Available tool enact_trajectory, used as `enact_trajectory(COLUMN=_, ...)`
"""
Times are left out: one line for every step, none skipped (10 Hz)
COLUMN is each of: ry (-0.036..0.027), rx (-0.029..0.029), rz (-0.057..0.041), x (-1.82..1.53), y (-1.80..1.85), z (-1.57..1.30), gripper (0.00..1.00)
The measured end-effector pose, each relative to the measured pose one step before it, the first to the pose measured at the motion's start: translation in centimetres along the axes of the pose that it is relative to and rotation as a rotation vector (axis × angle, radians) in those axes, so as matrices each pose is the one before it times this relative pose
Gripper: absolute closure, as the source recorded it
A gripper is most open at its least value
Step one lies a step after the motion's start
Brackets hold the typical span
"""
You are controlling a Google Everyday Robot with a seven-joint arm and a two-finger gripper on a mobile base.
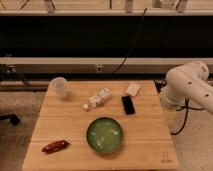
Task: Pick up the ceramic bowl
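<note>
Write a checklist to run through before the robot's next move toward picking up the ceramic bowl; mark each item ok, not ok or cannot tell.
1. Round glossy green ceramic bowl upright on the wooden table: ok.
2. Bowl's rim apart from the flat black rectangular object and the toppled white plastic bottle: ok.
3. Open gripper, holding nothing: ok.
4. That gripper above the bowl: not ok; it hangs off the table's right edge.
5. Bowl's contents: cannot tell.
</note>
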Motion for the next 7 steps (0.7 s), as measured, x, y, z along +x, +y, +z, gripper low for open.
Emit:
enact_trajectory(ry=-0.00003, rx=0.00004, rz=0.00001, x=-0.002, y=-0.001, z=-0.002, gripper=0.2)
enact_trajectory(ry=0.00005, rx=0.00002, rz=0.00001, x=0.002, y=-0.001, z=-0.002, gripper=0.2)
enact_trajectory(ry=-0.00008, rx=0.0, rz=0.00003, x=-0.002, y=-0.001, z=0.003, gripper=0.2)
enact_trajectory(ry=0.00005, rx=0.00003, rz=-0.00008, x=0.0, y=-0.001, z=-0.003, gripper=0.2)
enact_trajectory(ry=-0.00006, rx=0.00002, rz=0.00005, x=-0.001, y=0.0, z=0.0, gripper=0.2)
enact_trajectory(ry=-0.00001, rx=-0.0001, rz=-0.00001, x=0.0, y=0.001, z=0.006, gripper=0.2)
enact_trajectory(ry=0.00005, rx=-0.00005, rz=0.00003, x=0.002, y=0.003, z=0.002, gripper=0.2)
